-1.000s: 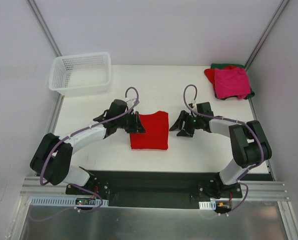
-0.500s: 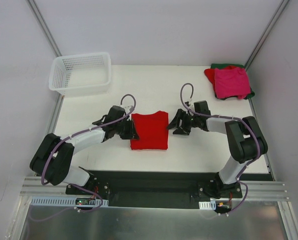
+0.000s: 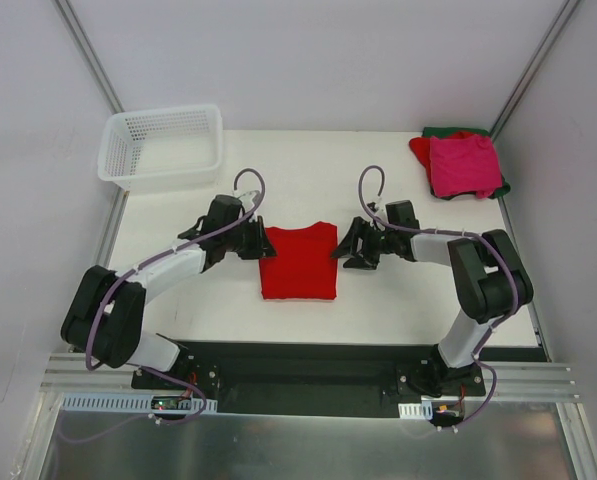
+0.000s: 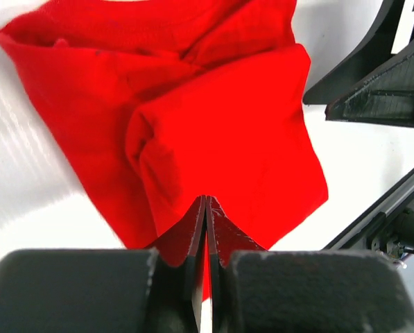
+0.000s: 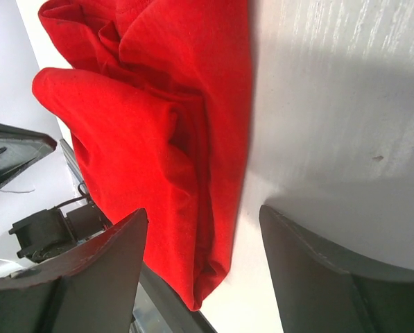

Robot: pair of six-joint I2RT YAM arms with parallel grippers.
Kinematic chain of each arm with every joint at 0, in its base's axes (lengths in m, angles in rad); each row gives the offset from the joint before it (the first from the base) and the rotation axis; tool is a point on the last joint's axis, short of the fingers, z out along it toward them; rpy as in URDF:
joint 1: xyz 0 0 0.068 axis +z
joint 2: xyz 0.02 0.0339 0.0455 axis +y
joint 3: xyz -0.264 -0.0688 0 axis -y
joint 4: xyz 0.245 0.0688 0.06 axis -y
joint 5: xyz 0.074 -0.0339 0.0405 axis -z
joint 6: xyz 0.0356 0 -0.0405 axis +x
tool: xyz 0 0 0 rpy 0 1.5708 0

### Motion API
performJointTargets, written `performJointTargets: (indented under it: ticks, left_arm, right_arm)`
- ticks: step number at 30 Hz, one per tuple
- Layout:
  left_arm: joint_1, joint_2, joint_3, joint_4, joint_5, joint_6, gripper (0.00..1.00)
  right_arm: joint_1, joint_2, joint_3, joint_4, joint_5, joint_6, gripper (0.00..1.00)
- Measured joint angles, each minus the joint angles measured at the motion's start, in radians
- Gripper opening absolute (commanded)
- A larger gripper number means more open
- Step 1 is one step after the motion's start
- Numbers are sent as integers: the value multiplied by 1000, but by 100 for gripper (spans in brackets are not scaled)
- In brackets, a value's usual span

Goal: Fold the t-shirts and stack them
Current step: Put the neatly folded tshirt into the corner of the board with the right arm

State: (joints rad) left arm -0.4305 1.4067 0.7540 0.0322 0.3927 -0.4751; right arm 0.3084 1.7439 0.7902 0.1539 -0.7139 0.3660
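Observation:
A bright red t-shirt (image 3: 298, 264) lies folded in a rough square at the table's middle; it also shows in the left wrist view (image 4: 213, 104) and the right wrist view (image 5: 158, 139). My left gripper (image 3: 262, 243) is at the shirt's far left corner, and in its wrist view (image 4: 207, 202) the jaws are pressed together with no cloth between them. My right gripper (image 3: 342, 249) is open at the shirt's right edge, and in its wrist view (image 5: 203, 211) that edge lies between the fingers. A magenta-pink shirt (image 3: 465, 165) lies on a red one (image 3: 419, 150) and a dark green one (image 3: 446, 131) at the back right.
A white plastic mesh basket (image 3: 163, 146) stands at the back left corner. The black base plate (image 3: 308, 365) runs along the table's near edge. Grey walls close in the left, back and right sides.
My left gripper has moved back along the shirt's left edge to its far corner. My right gripper has moved left, up to the shirt's right edge. The shirt lies as before.

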Motion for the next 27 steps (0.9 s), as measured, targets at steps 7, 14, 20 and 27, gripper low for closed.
performJointTargets:
  ticks: [7,14,20,27]
  left_arm:
    - [0,102,8,52,21,0,0]
    - [1,150,-24,104,23,0,0]
    - [7,192,-28,133,30,-2,0]
    - [7,223,-14,153,56,-4,0]
  right_arm:
    - [2,10,3,11,-10,2,70]
    - [3,21,9,19,-19,5,71]
    - [3,44,21,37,-43,15,71]
    - [7,76,38,65,-74,27,71]
